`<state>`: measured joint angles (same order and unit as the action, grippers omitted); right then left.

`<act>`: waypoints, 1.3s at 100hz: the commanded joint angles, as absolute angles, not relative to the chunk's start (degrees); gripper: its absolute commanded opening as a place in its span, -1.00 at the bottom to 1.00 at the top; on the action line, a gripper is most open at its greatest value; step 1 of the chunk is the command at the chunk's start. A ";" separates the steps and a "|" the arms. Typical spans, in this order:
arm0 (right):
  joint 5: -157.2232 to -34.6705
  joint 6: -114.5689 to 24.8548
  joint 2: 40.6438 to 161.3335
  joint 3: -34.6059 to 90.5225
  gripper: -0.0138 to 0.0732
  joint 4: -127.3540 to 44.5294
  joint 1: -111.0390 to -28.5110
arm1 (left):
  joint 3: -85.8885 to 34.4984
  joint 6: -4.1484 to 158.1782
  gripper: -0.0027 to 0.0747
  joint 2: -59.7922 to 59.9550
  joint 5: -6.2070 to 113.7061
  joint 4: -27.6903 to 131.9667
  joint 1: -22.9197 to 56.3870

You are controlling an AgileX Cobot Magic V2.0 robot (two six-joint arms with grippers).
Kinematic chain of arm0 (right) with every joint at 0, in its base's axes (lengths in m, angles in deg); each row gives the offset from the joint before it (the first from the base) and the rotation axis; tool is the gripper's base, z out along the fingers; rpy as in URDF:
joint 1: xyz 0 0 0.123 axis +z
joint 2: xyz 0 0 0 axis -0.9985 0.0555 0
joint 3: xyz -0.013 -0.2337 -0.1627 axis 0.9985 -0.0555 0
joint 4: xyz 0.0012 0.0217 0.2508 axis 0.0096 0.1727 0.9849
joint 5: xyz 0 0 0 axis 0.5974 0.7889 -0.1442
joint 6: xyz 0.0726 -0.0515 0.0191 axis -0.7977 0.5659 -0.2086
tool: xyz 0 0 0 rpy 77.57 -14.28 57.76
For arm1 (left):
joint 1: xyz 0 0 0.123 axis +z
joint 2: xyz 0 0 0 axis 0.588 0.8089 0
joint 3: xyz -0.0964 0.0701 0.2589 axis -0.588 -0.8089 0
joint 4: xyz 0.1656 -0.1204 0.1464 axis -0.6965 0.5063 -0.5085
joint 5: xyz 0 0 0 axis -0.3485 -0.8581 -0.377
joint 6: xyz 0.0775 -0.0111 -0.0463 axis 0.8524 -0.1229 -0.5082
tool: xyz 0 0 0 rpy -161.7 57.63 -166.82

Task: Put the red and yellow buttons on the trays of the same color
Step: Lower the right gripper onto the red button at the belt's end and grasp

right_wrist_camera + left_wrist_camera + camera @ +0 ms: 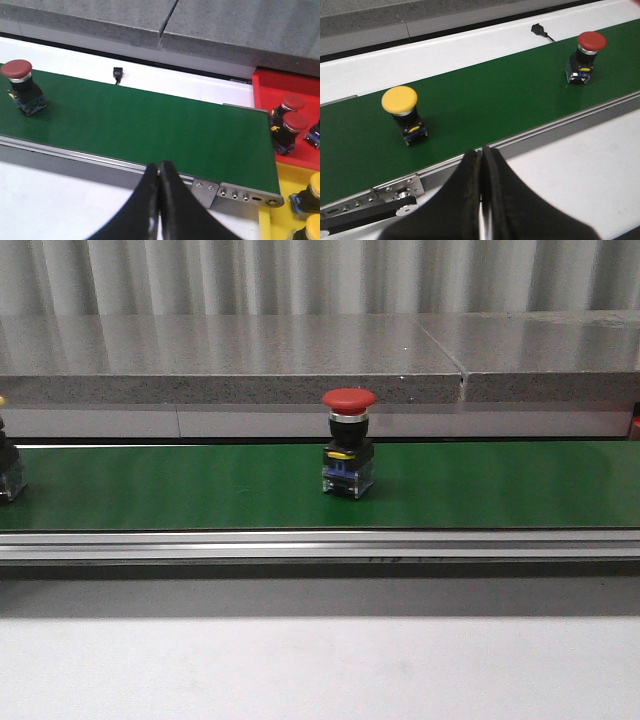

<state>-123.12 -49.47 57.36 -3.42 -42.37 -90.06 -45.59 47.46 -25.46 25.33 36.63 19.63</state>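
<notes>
Red button [349, 443] upright, mid green belt [500, 485].

I see the green belt [200, 485] carrying a red button [349, 443] upright, ahead of both closed grippers. A yellow button [404, 113] stands nearer my left gripper [481, 160]; it's probably the cut-off shape at the front view's edge.

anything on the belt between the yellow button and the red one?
No. In the left wrist view, only bare green belt lies between the yellow button and the red button.
</notes>
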 commanded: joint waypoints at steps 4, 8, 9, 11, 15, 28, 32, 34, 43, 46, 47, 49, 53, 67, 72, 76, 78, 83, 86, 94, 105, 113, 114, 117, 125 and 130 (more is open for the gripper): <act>-118.67 -48.96 62.20 1.62 -0.72 -41.31 -88.67 | -46.56 47.63 -0.98 -29.55 28.74 37.71 19.16; -118.91 -49.04 64.11 3.20 -0.72 -41.31 -87.10 | -46.96 47.63 -0.98 -30.62 28.65 37.71 19.16; -119.10 -49.03 64.92 3.87 -0.72 -41.31 -86.49 | -47.20 47.63 -0.98 -30.76 28.65 37.71 19.16; -119.30 -49.03 66.18 4.93 -0.72 -41.31 -85.84 | -47.40 47.63 -0.98 -31.23 28.65 37.71 19.16; -120.19 -49.35 68.47 6.73 -0.72 -41.31 -83.74 | -47.69 47.63 -0.98 -31.89 28.48 37.71 19.16; -123.32 -49.88 78.48 13.79 -0.72 -41.31 -78.31 | -48.40 47.63 -0.98 -32.70 28.06 37.71 19.16; -124.04 -49.88 81.86 15.97 -0.71 -41.31 -77.50 | -48.40 47.63 -0.98 -32.70 28.07 37.71 19.16; -124.41 -50.04 82.93 16.67 -0.71 -41.31 -77.04 | -48.40 47.63 -0.98 -32.70 27.95 37.71 19.16; -125.00 -51.27 89.36 20.84 -0.71 -41.31 -75.45 | -48.40 47.63 -0.98 -32.70 27.95 37.71 19.16; -124.94 -51.64 91.54 22.26 -0.71 -41.31 -75.23 | -48.40 47.63 -0.98 -32.70 27.95 37.71 19.16; -124.78 -51.71 92.02 22.51 -0.71 -41.23 -75.20 | -48.40 47.63 -0.98 -32.70 27.95 37.71 19.16; -124.67 -51.89 93.49 23.27 -0.71 -41.05 -75.22 | -48.40 47.63 -0.98 -32.70 27.95 37.71 19.16; -124.72 -51.99 96.16 24.77 -0.71 -40.82 -75.22 | -48.40 47.63 -0.98 -32.70 27.95 37.71 19.16; -126.52 -51.99 104.20 28.63 -0.37 -40.75 -75.16 | -48.40 47.63 -0.98 -32.70 27.95 37.71 19.16; -128.14 -51.99 106.67 30.10 -0.12 -40.75 -74.86 | -48.40 47.63 -0.98 -32.70 27.95 37.71 19.16; -128.82 -51.99 108.34 30.92 0.07 -40.75 -74.66 | -48.40 47.63 -0.98 -32.70 27.95 37.71 19.16; -129.22 -51.99 109.29 31.38 0.18 -40.62 -74.48 | -48.40 47.63 -0.98 -32.70 27.95 37.71 19.16; -129.95 -51.99 111.33 32.41 0.43 -40.62 -74.06 | -48.40 47.63 -0.98 -32.70 27.95 37.71 19.16; -130.43 -51.99 112.74 33.17 0.57 -40.62 -73.77 | -48.40 47.63 -0.98 -32.70 27.95 37.71 19.16; -131.51 -51.99 115.66 34.63 0.76 -40.40 -73.56 | -48.40 47.63 -0.98 -32.70 27.95 37.71 19.16; -133.39 -51.99 119.85 36.59 0.78 -39.74 -73.56 | -48.40 47.63 -0.98 -32.70 27.95 37.71 19.16; -136.36 -51.94 123.06 38.48 0.78 -39.40 -73.56 | -48.40 47.63 -0.98 -32.70 28.03 37.71 19.16; -137.05 -51.94 123.66 38.89 0.78 -39.40 -73.56 | -48.40 47.63 -0.98 -32.70 28.03 37.71 19.16; -138.41 -51.87 124.84 39.69 0.78 -39.40 -73.56 | -48.40 47.63 -0.98 -32.70 28.03 37.71 19.16; -140.56 -51.23 127.82 41.70 0.78 -39.40 -73.56 | -48.40 47.63 -0.98 -32.70 28.03 37.71 19.16; -140.80 -51.09 129.62 42.81 0.78 -39.35 -73.56 | -48.40 47.63 -0.98 -32.70 28.03 37.71 19.16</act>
<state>-140.45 -52.00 128.99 39.46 -40.63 -73.69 -49.87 47.59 -32.89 24.32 36.63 19.63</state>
